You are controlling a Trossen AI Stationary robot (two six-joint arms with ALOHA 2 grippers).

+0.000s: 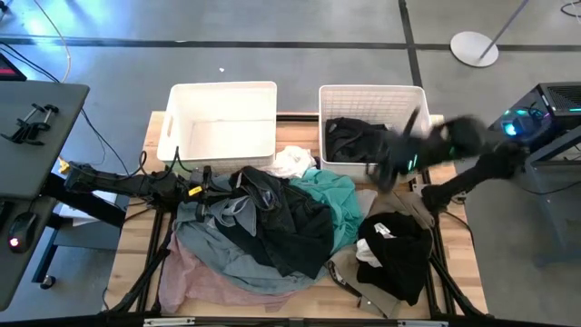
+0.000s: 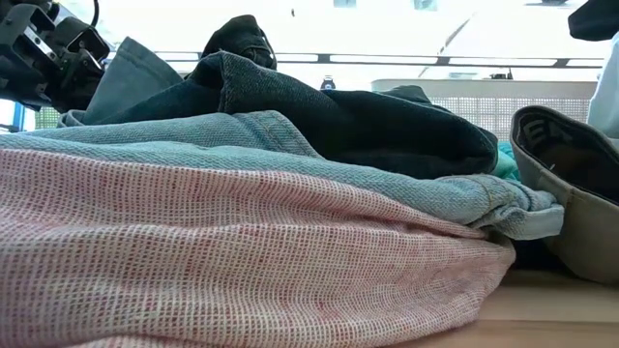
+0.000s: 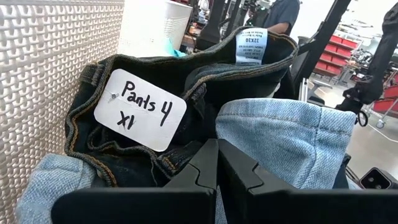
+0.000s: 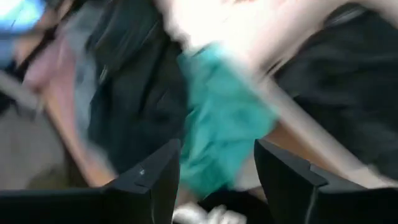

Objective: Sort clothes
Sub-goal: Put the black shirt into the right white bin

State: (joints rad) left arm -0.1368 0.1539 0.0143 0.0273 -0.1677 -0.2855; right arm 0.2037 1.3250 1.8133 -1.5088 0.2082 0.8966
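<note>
The clothes lie heaped on the table: dark denim pants [image 1: 281, 213] on top, a teal garment [image 1: 336, 195], grey-blue denim [image 1: 213, 236], pink cloth [image 1: 195, 277] underneath, and a white piece [image 1: 295, 162]. A black and beige heap [image 1: 399, 254] lies to the right. A black garment [image 1: 354, 141] sits in the right basket [image 1: 372, 95]. My left gripper [image 1: 204, 186] is shut at the pile's left edge, facing a tag [image 3: 140, 109] reading "Pants 4 XL". My right gripper [image 4: 217, 180], open with nothing between its fingers, hangs blurred above the right basket's near edge [image 1: 386, 173]. My left gripper points level at the dark pants' waistband [image 3: 186, 155] beside pale denim [image 3: 286, 143]; whether its shut fingertips touch the cloth, I cannot tell.
The left basket [image 1: 222, 95] stands at the far side beside the right one, with nothing showing inside. Bare wood shows along the table's near right edge [image 1: 454, 291]. A desk with a clamp [image 1: 32, 123] stands off the table's left.
</note>
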